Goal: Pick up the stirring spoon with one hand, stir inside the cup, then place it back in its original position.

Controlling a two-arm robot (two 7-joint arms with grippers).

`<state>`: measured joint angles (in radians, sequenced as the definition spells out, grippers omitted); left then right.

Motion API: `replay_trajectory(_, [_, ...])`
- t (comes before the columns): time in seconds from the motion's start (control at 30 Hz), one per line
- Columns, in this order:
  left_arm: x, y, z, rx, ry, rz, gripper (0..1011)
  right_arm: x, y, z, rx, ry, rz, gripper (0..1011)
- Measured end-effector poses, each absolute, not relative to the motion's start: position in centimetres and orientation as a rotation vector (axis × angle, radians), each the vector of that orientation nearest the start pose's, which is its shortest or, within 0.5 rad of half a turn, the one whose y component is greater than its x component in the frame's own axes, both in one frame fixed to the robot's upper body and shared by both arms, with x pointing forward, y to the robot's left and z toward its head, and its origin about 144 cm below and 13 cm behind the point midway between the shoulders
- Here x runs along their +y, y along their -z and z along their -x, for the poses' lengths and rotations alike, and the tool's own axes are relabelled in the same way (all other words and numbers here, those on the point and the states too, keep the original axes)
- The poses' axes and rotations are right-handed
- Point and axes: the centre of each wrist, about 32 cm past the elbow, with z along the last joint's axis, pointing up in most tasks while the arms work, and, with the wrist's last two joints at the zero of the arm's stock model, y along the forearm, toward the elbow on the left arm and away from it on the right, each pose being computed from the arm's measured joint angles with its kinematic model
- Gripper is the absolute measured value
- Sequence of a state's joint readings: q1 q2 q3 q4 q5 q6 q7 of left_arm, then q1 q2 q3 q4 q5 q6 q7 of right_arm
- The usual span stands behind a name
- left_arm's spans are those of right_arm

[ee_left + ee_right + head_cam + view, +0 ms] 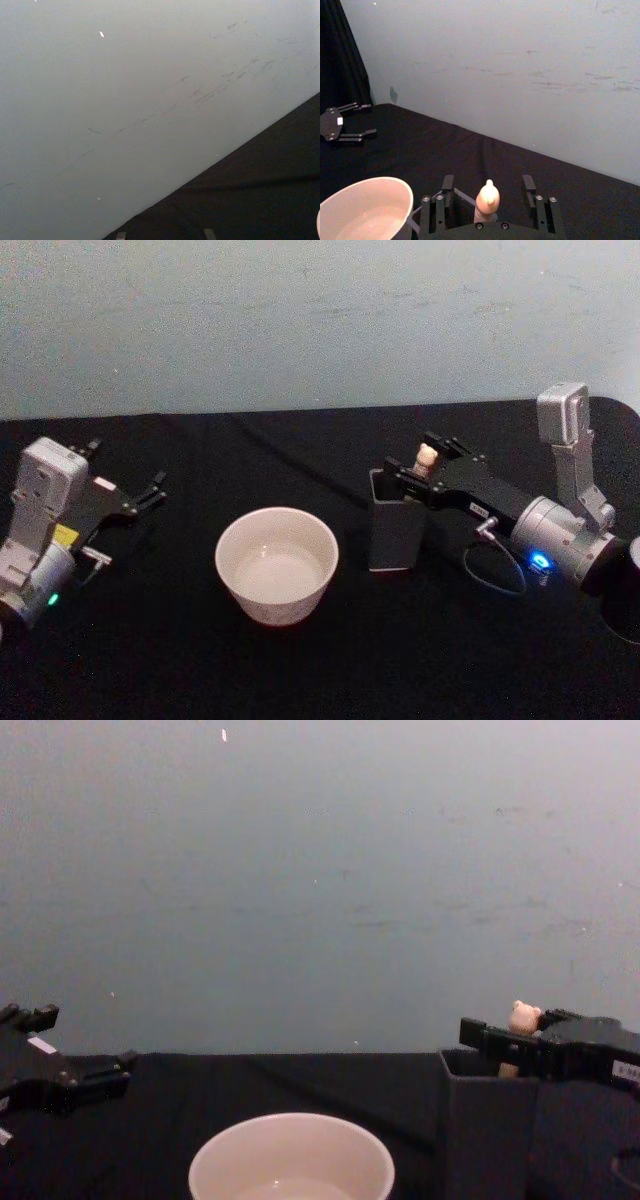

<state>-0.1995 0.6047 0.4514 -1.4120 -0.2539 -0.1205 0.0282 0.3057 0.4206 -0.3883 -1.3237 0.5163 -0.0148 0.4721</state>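
While the spoon (426, 457) stands in the holder (395, 535), the right jaws straddle it.
They are wide apart, gripping nothing; the left jaws are parked, also apart.

The gap between the right hand's (488, 182) spread fingers is taken up by the stirring spoon's (487, 200) bear head; the holder (398, 538) is set just beneath. Bare surface (352, 580) is left between hand and cup (275, 610).

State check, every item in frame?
spoon: upright in holder, not gripped
holder: upright, spoon inside
cup: upright, left of holder
right gripper: open, straddling spoon handle
left gripper: open, idle at far left
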Motion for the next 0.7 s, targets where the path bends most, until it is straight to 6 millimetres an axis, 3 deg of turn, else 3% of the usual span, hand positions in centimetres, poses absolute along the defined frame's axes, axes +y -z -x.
replay_trajectory(0.3, [30.97, -113.98, -48.86, -0.285, -1.248, -0.304, 1001, -27.19, -115.51, -52.87, 0.072, 0.861, 0.028, 650])
replay_trajectory(0.33, [30.97, -113.98, -48.86, -0.285, -1.248, -0.304, 1002, -27.19, -115.51, -52.87, 0.072, 0.861, 0.028, 579])
replay_trajectory(0.7, [30.97, -113.98, -48.86, -0.285, -1.248, -0.305, 1001, -27.19, -115.51, -52.87, 0.074, 0.861, 0.027, 225])
